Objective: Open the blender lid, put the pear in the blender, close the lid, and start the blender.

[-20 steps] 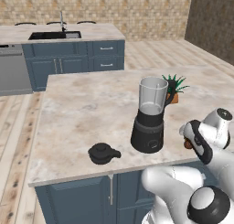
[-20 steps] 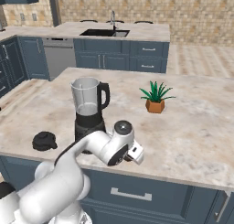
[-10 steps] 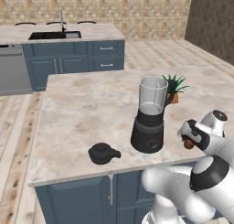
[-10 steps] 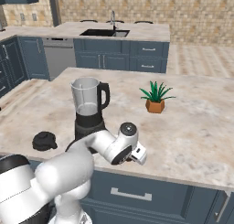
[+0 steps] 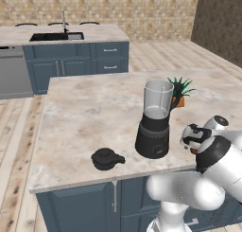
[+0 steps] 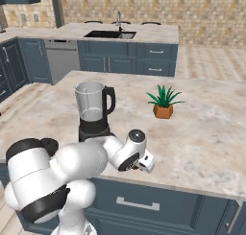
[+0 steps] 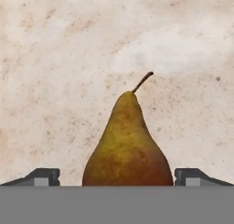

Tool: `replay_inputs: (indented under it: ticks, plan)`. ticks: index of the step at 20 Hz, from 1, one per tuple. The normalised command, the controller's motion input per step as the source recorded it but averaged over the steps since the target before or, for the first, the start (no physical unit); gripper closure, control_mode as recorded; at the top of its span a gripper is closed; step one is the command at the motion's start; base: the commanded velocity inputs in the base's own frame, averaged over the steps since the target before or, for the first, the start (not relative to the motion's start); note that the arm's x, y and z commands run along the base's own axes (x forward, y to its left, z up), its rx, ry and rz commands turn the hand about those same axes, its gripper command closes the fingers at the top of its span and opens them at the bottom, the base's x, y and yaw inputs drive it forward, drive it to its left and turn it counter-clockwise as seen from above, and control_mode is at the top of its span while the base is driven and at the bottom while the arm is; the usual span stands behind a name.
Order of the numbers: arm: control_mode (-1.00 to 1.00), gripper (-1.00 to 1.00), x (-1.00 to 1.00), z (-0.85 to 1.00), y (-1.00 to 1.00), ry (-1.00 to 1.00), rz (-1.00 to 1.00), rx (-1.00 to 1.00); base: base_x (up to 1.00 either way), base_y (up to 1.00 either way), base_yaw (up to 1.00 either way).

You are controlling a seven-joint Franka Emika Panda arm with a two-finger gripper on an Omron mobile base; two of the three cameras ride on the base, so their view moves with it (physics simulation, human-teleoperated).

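A wide kitchen island with a pale marbled stone top point(image 5: 90, 117) over dark blue cabinet fronts is being shown in both base views. Most of its surface is being left bare, with broad open room behind and to the left of the appliance, while the working area is being kept close to the near edge. The tall blender point(image 5: 155, 119) with a black flared base and a clear tapered glass jar is being seen upright near that edge, its jar mouth uncovered. A small green potted plant in a brown pot point(image 6: 164, 102) is being seen farther back on the counter, apart from the blender. The small round black blender lid with a knob and side tab point(image 5: 106, 159) is being seen lying on the stone, just beside the blender base and close to the counter's front edge.

The gripper point(image 5: 191, 138) is being held low over the counter beside the blender base (on the side away from the lid). In the hand view, its fingertips point(image 7: 43, 177) are being kept spread wide, one on each side of the brownish-green pear with a thin curved stem point(image 7: 128, 146). The pear is being seen lying on the stone between them, with a clear gap on one side, so nothing is being gripped.
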Motion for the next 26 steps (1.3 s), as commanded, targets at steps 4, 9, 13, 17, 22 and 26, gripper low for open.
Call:
replay_inputs:
  ticks: [4, 9, 13, 17, 22, 26]
  plan:
    - [-1.0, 1.0, 0.1, -0.28, 0.0, 0.02, 0.06, 0.0, 0.0, 0.0, 0.0]
    - [-1.0, 1.0, 0.01, -0.08, 0.0, 0.0, 0.06, 0.0, 0.0, 0.0, 0.0]
    - [-1.0, 1.0, -0.06, 0.24, -0.02, -0.05, 0.03, 0.0, 0.0, 0.0, 0.0]
    - [-1.0, 1.0, -0.34, 0.91, -0.09, -0.16, 0.01, 0.0, 0.0, 0.0, 0.0]
    - [-1.0, 1.0, -0.18, 0.83, 0.0, -0.11, 0.0, 0.0, 0.0, 0.0, 0.0]
    - [-1.0, 1.0, 0.0, 0.0, 0.0, 0.0, 0.0, 0.0, 0.0, 0.0, 0.0]
